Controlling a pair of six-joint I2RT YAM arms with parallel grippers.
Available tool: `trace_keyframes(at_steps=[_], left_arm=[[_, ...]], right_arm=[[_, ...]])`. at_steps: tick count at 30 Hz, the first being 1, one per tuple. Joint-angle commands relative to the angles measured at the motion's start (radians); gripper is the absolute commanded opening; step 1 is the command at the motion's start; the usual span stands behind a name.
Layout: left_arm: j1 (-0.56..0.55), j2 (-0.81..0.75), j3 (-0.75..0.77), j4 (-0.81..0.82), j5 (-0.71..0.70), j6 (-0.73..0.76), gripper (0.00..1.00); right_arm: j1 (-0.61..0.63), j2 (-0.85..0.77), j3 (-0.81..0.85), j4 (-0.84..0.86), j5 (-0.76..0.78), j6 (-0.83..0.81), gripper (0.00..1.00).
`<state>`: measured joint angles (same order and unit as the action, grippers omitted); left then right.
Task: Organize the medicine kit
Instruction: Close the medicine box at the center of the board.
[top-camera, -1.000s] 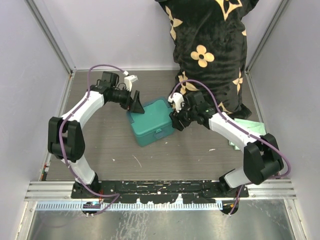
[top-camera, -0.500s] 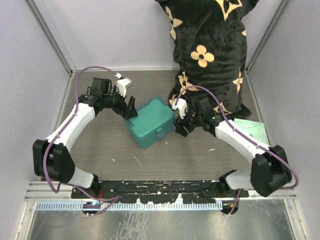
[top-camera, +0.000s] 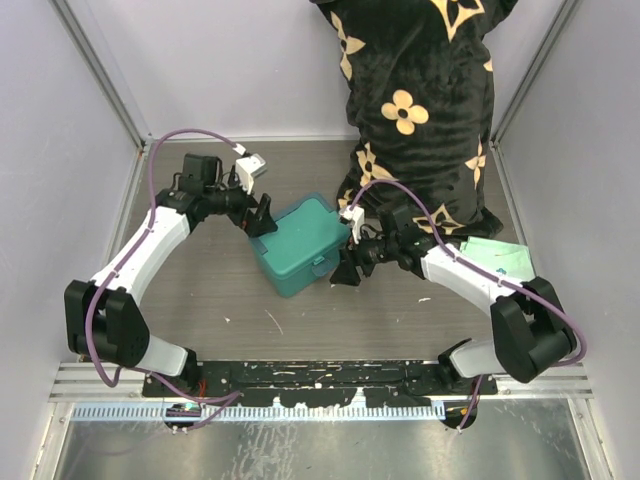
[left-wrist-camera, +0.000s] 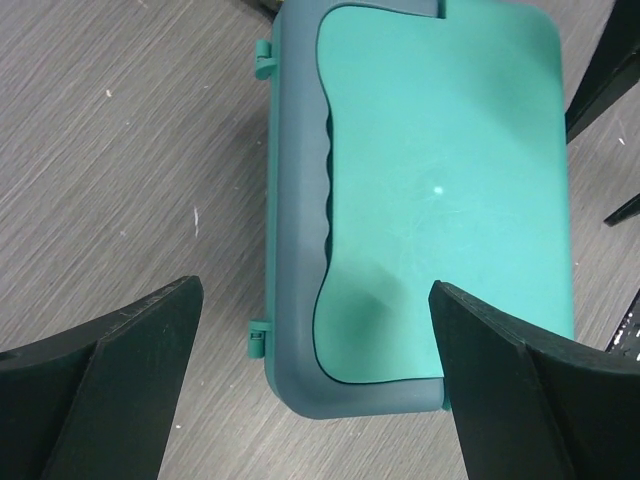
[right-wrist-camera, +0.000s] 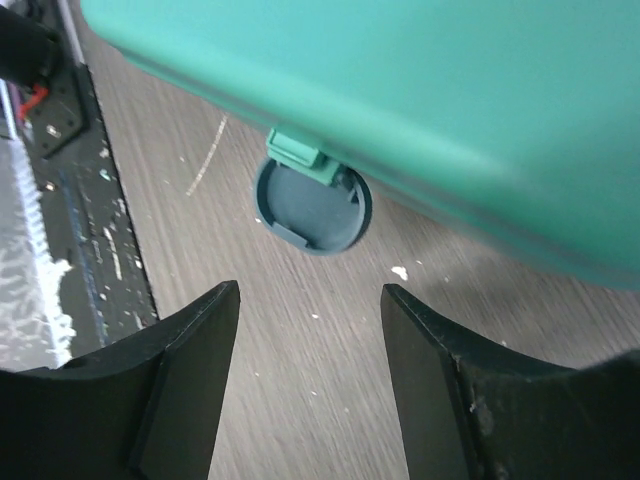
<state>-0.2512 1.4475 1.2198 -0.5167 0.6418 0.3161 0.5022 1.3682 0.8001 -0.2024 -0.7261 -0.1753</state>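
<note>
The medicine kit (top-camera: 301, 243) is a teal-green box with its lid shut, lying in the middle of the table. My left gripper (top-camera: 260, 215) is open at its far-left corner, jaws straddling the box's end in the left wrist view (left-wrist-camera: 420, 190). My right gripper (top-camera: 343, 272) is open at the box's near-right side. The right wrist view shows the box's front wall (right-wrist-camera: 400, 110) and its round latch (right-wrist-camera: 312, 205) hanging open, just beyond my empty jaws.
A pale green cloth (top-camera: 495, 262) lies at the right under my right arm. A black plush cloth or cushion with gold flowers (top-camera: 415, 100) is at the back. Grey walls enclose the table on both sides.
My left arm swung out to the left and its gripper drew back to the box's corner. My right gripper moved down along the box's right side toward the latch.
</note>
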Motion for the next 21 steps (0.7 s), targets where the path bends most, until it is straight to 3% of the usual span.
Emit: trace_keyframes(at_steps=[1,9,21], left_arm=[[-0.004,-0.047,-0.036,0.083,0.071,0.011,0.98],[-0.011,-0.108,-0.149,0.196,-0.004,0.049,0.98],[-0.063,-0.122,-0.228,0.257,-0.151,0.12,0.99]], right_arm=[[0.006,0.026,-0.017,0.194,-0.117,0.201,0.64],[0.006,0.103,-0.006,0.292,-0.127,0.322,0.64],[0.009,0.124,0.011,0.382,-0.266,0.435,0.64]])
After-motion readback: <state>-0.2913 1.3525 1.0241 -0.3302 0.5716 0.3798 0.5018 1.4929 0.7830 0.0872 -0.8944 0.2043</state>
